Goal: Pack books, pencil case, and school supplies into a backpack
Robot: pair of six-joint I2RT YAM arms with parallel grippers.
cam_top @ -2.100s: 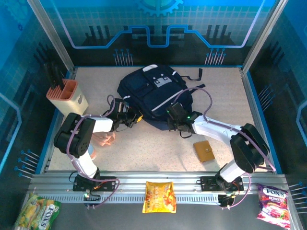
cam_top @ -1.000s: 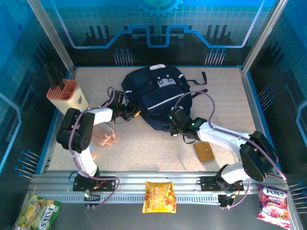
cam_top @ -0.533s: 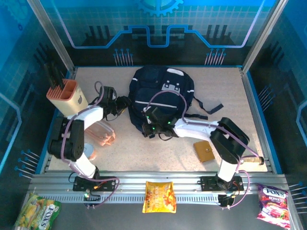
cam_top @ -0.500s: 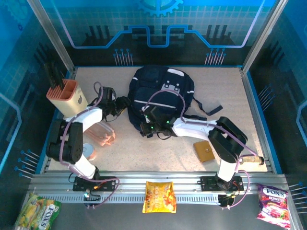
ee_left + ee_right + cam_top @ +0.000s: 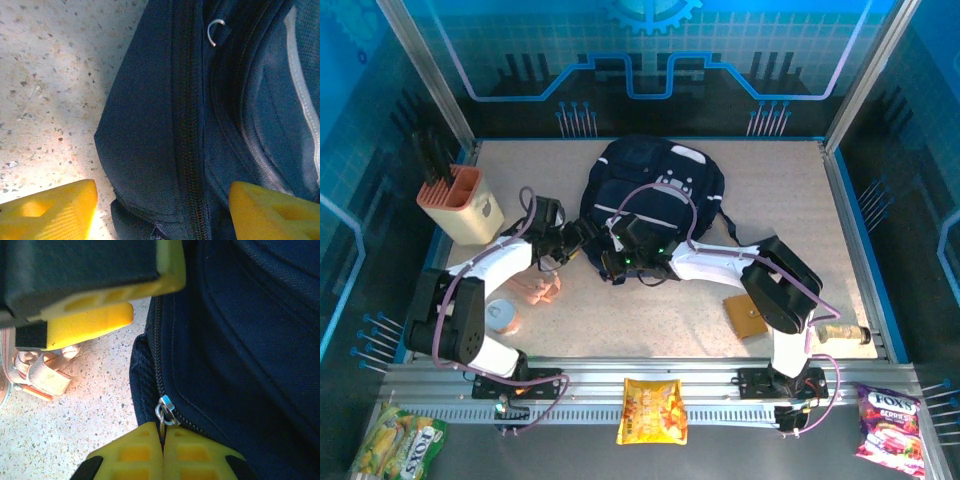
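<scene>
The navy backpack [image 5: 655, 190] lies flat at the table's middle back. My right gripper [image 5: 618, 264] is at its near left corner, shut on the silver zipper pull [image 5: 165, 412], which sticks up between the yellow fingertips [image 5: 145, 452]. My left gripper [image 5: 584, 238] stands open just left of that corner, its two fingers [image 5: 50, 207] straddling the bag's edge and closed zipper line [image 5: 187, 125] without touching them. One left finger [image 5: 90, 320] hangs above the right gripper [image 5: 162, 437]. A tan-brown square school supply [image 5: 748, 316] lies right of the bag. The books and pencil case are out of view.
A peach-and-cream holder [image 5: 460, 205] with black tools stands at the back left. A pink-orange strappy item [image 5: 535, 290] and a small round thing [image 5: 505, 315] lie under the left arm. Snack bags [image 5: 655, 410] lie on the front rail. A backpack strap [image 5: 745, 232] trails right.
My left gripper has opened and let go of the backpack's edge. The right arm has swung left with the zipper pull, and the backpack has turned and shifted with it.
</scene>
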